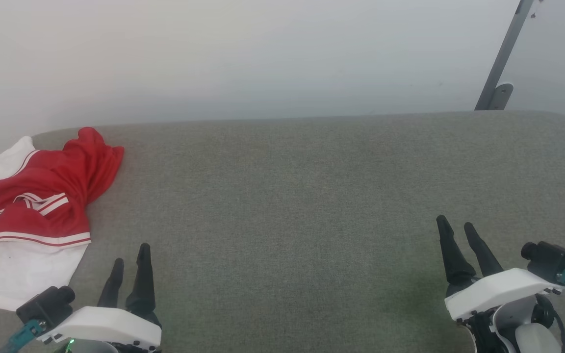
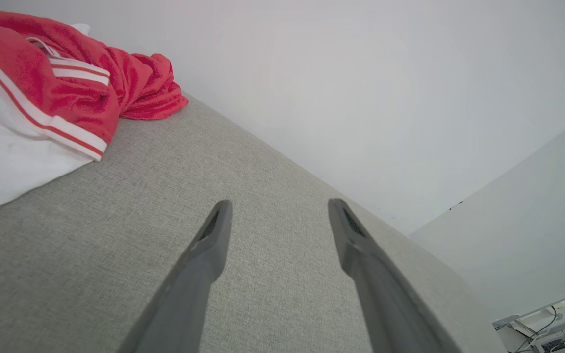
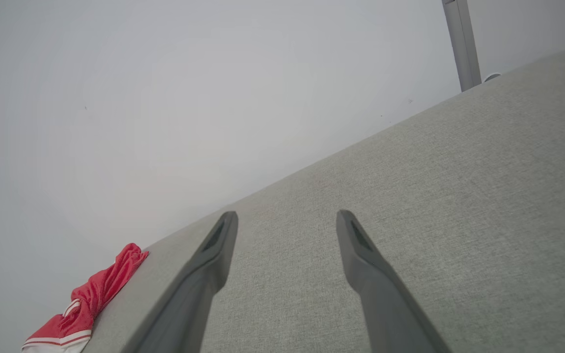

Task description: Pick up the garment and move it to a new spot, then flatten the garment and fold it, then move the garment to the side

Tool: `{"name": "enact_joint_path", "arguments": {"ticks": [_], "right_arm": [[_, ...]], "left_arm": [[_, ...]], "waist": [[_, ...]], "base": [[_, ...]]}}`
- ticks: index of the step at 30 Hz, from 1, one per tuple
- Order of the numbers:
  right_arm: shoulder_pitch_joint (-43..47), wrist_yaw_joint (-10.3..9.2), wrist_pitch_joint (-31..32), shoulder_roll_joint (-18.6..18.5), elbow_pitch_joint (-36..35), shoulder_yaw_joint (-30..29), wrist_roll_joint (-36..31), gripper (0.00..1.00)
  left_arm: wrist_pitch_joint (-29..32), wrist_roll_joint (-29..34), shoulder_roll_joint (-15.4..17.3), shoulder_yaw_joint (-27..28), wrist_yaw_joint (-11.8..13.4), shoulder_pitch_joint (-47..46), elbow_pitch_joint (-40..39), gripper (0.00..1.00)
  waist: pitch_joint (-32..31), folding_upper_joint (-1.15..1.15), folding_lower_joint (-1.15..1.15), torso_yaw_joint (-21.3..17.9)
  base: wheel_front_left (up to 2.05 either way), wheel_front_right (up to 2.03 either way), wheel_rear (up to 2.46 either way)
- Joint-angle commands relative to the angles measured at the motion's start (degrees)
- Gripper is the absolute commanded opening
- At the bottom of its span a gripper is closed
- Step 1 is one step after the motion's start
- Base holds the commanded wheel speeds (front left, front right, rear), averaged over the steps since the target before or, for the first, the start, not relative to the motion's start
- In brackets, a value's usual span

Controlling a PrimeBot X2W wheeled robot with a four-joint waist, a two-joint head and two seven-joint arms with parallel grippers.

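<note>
The garment point(image 1: 37, 206) lies crumpled at the far left of the grey fabric surface point(image 1: 312, 206), red with white sleeves and striped trim; its lettering is hidden in the folds. It also appears at the upper left of the left wrist view as the garment point(image 2: 42, 98), and small at the lower left of the right wrist view as the garment point(image 3: 86, 309). My left gripper point(image 1: 130, 254) is open just right of the garment's white sleeve, not touching it. Far across at the lower right, my right gripper point(image 1: 455, 223) is open over bare fabric.
A pale wall runs behind the surface's back edge. A grey metal post point(image 1: 503, 59) with a bracket stands at the back right. The grey surface stretches wide between the two grippers.
</note>
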Motion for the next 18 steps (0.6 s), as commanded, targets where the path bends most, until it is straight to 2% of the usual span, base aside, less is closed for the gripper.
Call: {"name": "enact_joint_path", "arguments": {"ticks": [1, 18], "right_arm": [[-1.4, 0.00, -0.6, -0.1, -0.9, 0.2, -1.8, 1.00], [-1.7, 0.00, -2.2, -0.7, -1.7, 0.4, -11.5, 1.00]], "left_arm": [[-0.6, 1.6, 0.3, -0.1, 0.2, -0.3, -1.0, 1.00], [-3.0, 10.7, 1.2, 1.0, -0.5, 1.1, -1.5, 1.00]], "waist": [[0.0, 0.00, 0.00, 0.0], [-0.4, 0.00, 0.00, -0.2]], "base": [[0.00, 0.00, 0.00], [0.00, 0.00, 0.00]]}}
